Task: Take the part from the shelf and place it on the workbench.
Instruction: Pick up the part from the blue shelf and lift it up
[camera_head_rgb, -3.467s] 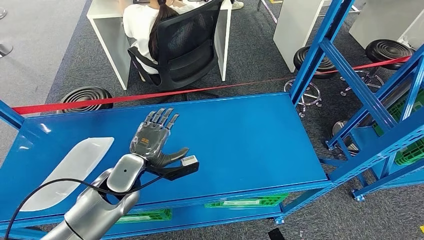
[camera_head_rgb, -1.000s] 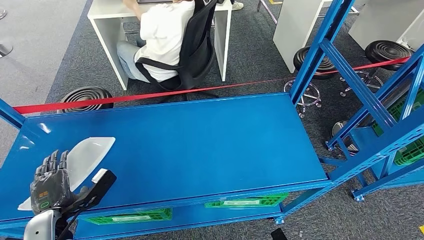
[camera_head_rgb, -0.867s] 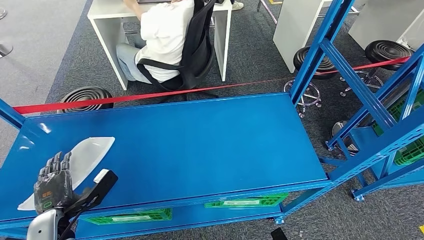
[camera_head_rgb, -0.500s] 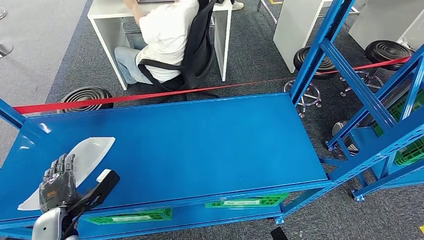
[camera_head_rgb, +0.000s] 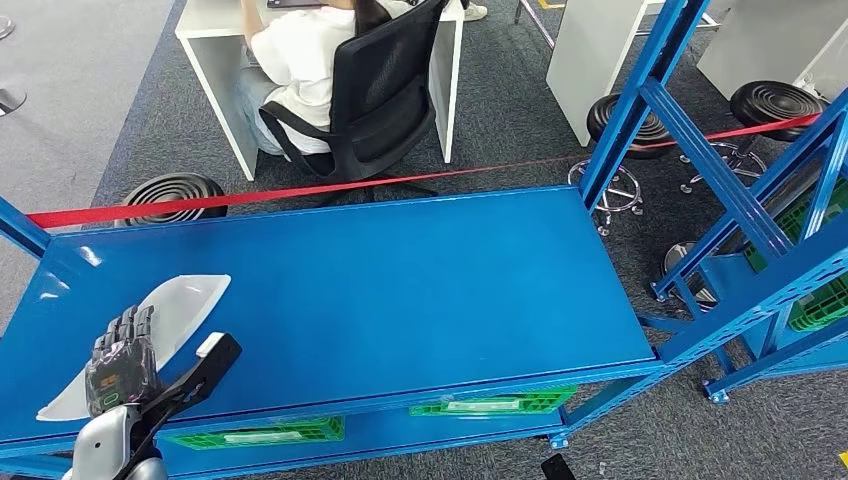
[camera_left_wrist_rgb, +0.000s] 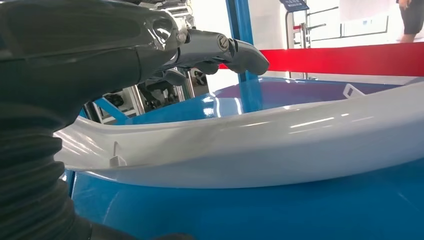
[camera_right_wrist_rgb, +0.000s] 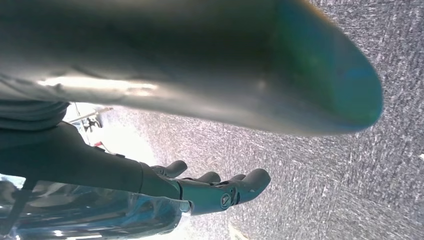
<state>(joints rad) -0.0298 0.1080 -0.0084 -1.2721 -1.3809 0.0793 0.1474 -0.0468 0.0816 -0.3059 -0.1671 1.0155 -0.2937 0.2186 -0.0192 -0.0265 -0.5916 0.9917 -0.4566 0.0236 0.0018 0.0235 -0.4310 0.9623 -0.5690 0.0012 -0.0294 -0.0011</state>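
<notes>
The left hand hovers over the near end of the white part, its dark fingers stretched out and loosely apart, closed on nothing; in the left wrist view the left hand reaches out above the part, and whether the fingertips brush its glossy top cannot be told. The part, a long curved white shell, lies flat on the blue shelf near the shelf's left end, so the taking step looks still to be done and the hand seems about to grasp it. That the part rests on its own, its near end close to the shelf's near edge, suggests it has yet to be picked up. The right hand hangs low beside the robot's body over grey carpet, fingers slightly curled and apart, holding nothing. Under the shelf top, green crates sit on a lower level. Beyond the shelf's far edge a red tape barrier runs across, and past that a person sits in a black mesh chair at a white desk. To the right of the shelf stands another blue rack, with black stools behind it.
</notes>
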